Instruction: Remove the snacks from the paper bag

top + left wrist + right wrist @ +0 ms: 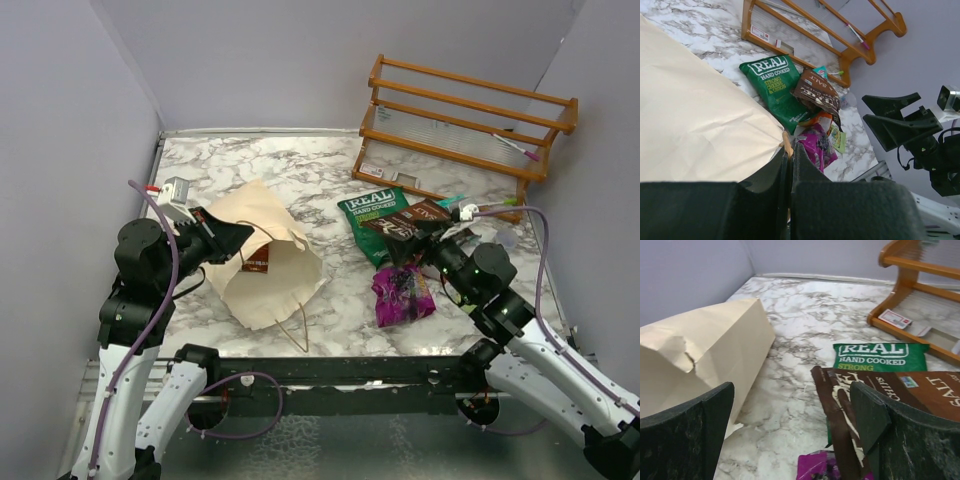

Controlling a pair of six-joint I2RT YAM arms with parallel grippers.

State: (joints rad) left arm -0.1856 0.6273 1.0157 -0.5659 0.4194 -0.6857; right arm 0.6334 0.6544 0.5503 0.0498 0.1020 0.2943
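The cream paper bag (268, 225) lies on its side left of centre, its mouth facing the near edge, with a dark packet (257, 263) showing inside. My left gripper (232, 240) is shut on the bag's brown cord handle (786, 142). To the right, out on the marble, lie the snacks: a green bag (365, 212), a dark brown packet (412, 220) and a magenta one (402, 295). Orange (823, 120) and light-green (838, 138) packets peek out between them. My right gripper (790, 435) hangs open just above the brown packet (900, 390), holding nothing.
An orange wooden rack (465, 120) with a pen stands at the back right, with a small card (375, 172) at its foot. Grey walls close in the left, back and right sides. The bag's loose cord handle (297, 335) trails toward the near edge.
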